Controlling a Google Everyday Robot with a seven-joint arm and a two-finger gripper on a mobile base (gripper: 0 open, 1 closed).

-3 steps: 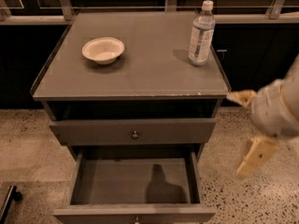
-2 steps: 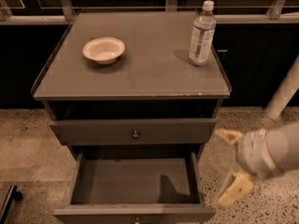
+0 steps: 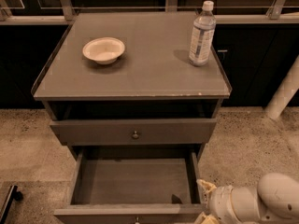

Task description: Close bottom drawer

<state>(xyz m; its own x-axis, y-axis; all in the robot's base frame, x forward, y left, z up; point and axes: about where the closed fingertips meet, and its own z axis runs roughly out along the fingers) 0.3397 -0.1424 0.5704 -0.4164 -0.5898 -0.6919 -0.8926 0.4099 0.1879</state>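
The bottom drawer (image 3: pixel 135 181) stands pulled out at 6 o'clock. The gripper (image 3: pixel 206 203), wide and empty at 5 o'clock, should push its front squarely toward 12 o'clock

Matt wooden bottom drawer (image 3: pixel 133 181); smooth plastic gripper (image 3: pixel 206 201) at its front right corner

The cabinet top (image 3: pixel 140 73) and the bottom drawer (image 3: pixel 135 183) are seen from above and in front, quite near, by one downward-tilted camera. The gripper (image 3: pixel 206 202), fingers (image 3: pixel 205 186) apparently apart, is caught beside the drawer's front right corner.
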